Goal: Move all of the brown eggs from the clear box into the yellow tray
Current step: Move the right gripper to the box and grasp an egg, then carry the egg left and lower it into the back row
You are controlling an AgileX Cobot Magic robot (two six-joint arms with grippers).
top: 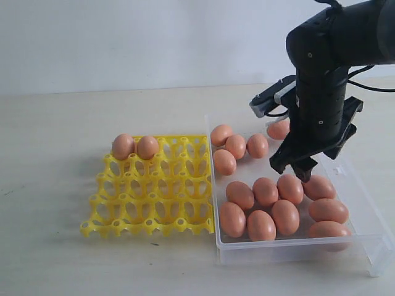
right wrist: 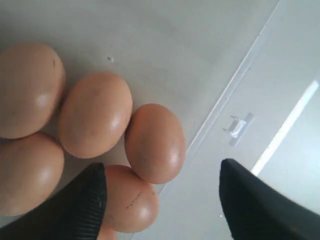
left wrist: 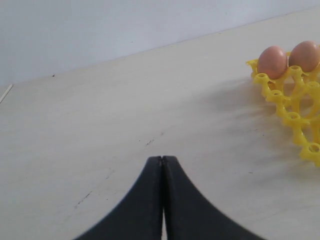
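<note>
Two brown eggs (top: pixel 123 147) sit in the back-left cups of the yellow tray (top: pixel 154 209). Several more eggs (top: pixel 265 191) lie in the clear box (top: pixel 290 250) to its right. My right gripper (top: pixel 295 168) hangs open just above the box's right half. In the right wrist view the right gripper (right wrist: pixel 162 200) stands wide with one egg (right wrist: pixel 132 200) close against one finger and another egg (right wrist: pixel 155 142) just beyond; nothing is held. My left gripper (left wrist: pixel 161 160) is shut and empty above bare table, with the tray corner (left wrist: pixel 290 117) and its two eggs (left wrist: pixel 272 61) off to the side.
The box's side wall and small latch tab (right wrist: pixel 239 125) run close beside the right gripper's other finger (right wrist: pixel 255 205). A pale wall stands behind the light tabletop (top: pixel 62 123). The right arm (top: pixel 321 74) rises over the box's back right.
</note>
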